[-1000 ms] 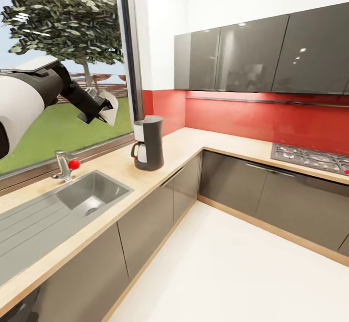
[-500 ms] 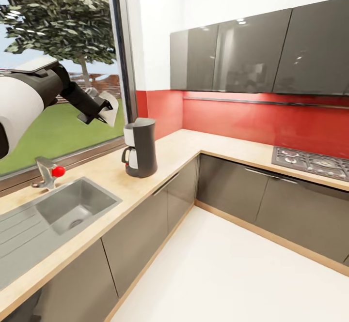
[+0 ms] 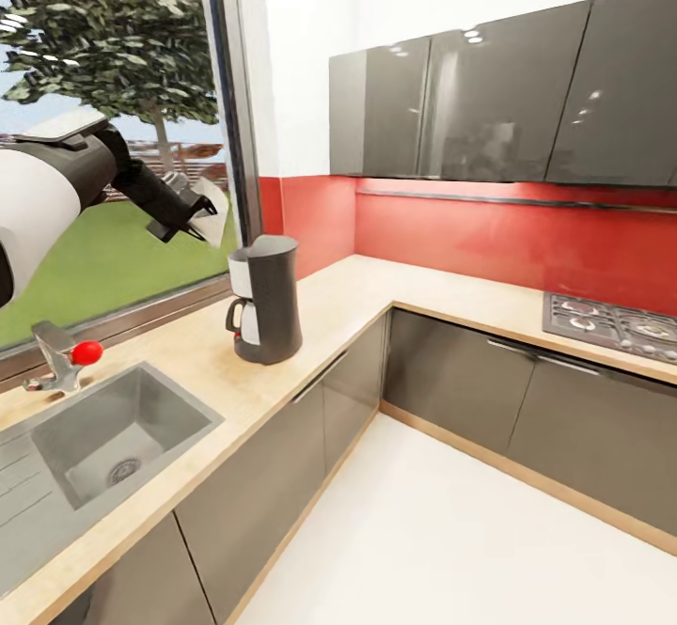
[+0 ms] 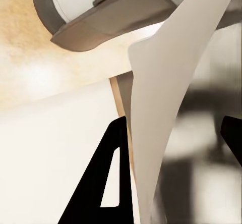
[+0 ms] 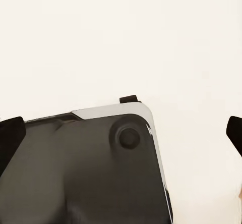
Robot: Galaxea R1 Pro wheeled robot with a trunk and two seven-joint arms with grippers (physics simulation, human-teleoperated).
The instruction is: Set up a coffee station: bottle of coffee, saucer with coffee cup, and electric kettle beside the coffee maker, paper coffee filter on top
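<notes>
The view has swung since the earlier frames, so the sink (image 3: pixel 113 437) and tap (image 3: pixel 58 362) now sit further left. Nearest, the sink is set in the bench (image 3: pixel 348 291). Beyond it, the coffee maker (image 3: pixel 263 298) stands upright on the bench by the window. Above, the left fingers (image 3: pixel 193 216) pinch the white filter (image 3: pixel 214 211). The right fingers (image 5: pixel 121 133) are spread, holding nothing.
</notes>
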